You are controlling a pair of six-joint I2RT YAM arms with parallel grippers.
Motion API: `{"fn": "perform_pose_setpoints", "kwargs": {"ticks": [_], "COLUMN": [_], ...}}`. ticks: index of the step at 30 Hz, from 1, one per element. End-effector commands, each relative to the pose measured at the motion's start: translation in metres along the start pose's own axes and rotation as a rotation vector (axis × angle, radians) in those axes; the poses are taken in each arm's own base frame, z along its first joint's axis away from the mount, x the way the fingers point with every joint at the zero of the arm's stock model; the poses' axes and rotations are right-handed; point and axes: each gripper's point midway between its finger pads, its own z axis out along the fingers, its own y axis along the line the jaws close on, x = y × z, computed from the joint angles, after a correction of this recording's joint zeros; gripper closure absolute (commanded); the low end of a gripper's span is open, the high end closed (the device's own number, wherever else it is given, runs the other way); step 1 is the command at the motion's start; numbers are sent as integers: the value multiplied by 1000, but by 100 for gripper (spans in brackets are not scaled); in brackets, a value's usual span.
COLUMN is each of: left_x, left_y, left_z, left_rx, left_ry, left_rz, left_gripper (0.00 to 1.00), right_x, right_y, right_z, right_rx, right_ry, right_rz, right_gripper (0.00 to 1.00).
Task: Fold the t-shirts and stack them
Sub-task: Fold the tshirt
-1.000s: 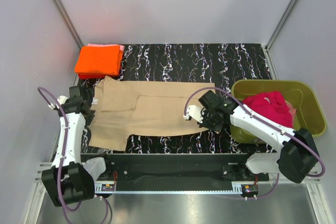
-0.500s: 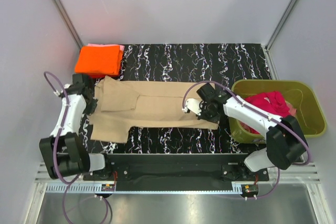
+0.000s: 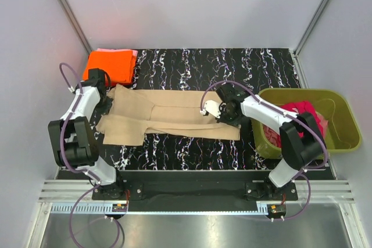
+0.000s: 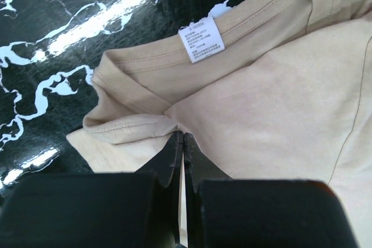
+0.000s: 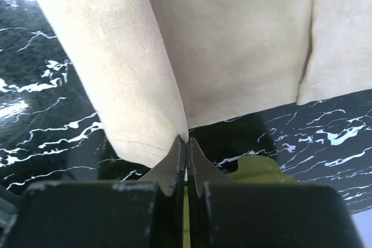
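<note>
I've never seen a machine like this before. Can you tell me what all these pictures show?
It is a robot with two arms bolted to a table. The big picture looks down from above. The other two come from small cameras on the arms' wrists, so you see each arm's black fingers up close.

A tan shirt lies spread on the black marbled table. The left tool pinches it near the collar, close to the white label. The right tool pinches the other end, at a hem. Both are shut on the cloth.

In the far left corner sits a folded orange shirt, with some pink cloth peeking out under it. On the right, a green tub holds a crumpled red shirt.
</note>
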Motion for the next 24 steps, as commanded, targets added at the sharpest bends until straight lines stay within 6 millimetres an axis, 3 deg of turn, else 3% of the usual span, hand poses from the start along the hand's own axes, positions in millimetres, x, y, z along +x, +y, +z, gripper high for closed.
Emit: {"fn": "perform_pose_setpoints", "kwargs": {"ticks": [1,11,24], "left_x": [-23,-32,-42], "left_y": [-21,-44,-53], "left_z": [-10,-3,2], "left_rx": [44,39,22], "left_ry": [-75,-95,-125], "left_rz": [-15,38,55], "left_gripper": [100,100,100], "right_x": [-8,-3,0], "right_y": [-22,-41,-57], "right_z": [-6,1,13], "right_rx": [52,51,56], "right_ry": [-16,-12,8], "right_rz": [-28,-1,-2], "right_gripper": [100,100,100]}}
